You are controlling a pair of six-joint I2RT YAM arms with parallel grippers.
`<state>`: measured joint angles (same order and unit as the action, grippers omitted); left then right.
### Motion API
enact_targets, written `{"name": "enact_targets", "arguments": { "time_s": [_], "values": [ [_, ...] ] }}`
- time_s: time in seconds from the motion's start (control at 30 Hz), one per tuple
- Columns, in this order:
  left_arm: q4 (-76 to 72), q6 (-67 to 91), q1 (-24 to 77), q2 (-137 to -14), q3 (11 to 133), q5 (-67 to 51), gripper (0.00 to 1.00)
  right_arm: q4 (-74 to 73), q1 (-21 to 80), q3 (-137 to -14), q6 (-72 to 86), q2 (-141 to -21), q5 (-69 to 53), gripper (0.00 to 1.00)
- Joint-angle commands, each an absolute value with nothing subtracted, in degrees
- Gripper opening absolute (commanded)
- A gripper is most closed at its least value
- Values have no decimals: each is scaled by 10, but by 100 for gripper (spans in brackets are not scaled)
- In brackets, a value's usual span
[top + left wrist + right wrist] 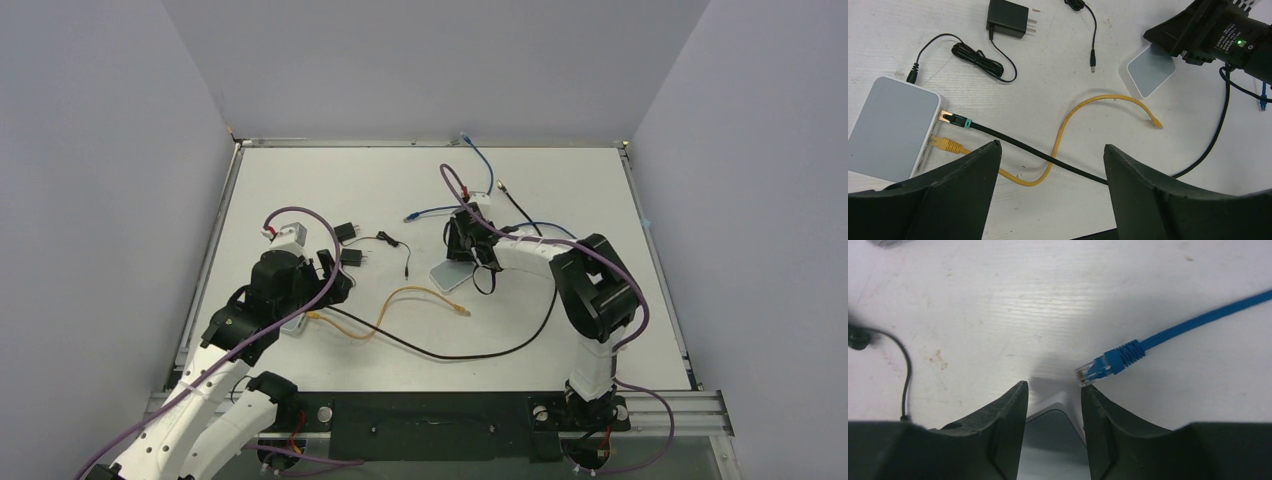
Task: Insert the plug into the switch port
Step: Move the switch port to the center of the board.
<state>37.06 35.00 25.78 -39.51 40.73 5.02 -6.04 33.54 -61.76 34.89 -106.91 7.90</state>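
Observation:
A flat white box with a pale grey face (890, 127) lies at the left. A black plug (955, 120) and a yellow plug (945, 145) sit in the ports on its narrow edge. The yellow cable's free plug (1155, 122) lies on the table (463, 312). My left gripper (1048, 147) hangs open and empty above the cables. A second white box (1148, 75) lies mid-table (448, 276). My right gripper (1054, 385) stands over its corner (1060, 405), fingers a little apart. I cannot tell if they touch it. A blue plug (1098, 367) lies by the right fingertip.
A black power adapter (1008, 20) with a bundled cord (975, 55) lies behind the left box. Its barrel plug (1092, 67) is plugged into the box's back edge. A long black cable (470, 350) loops across the near table. A blue cable (478, 160) runs toward the back wall.

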Motion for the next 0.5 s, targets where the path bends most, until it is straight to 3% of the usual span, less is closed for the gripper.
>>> {"name": "enact_targets", "arguments": {
  "time_s": [0.0,0.27,0.47],
  "values": [
    [353,339,256,-392,409,42,73,-56,353,-649,253,-1099,-25,39],
    [350,339,256,-391,407,29,73,-98,379,-720,105,-1106,-26,45],
    [340,329,256,-385,405,6,73,-97,388,-713,73,-1026,18,48]
  ]
}}
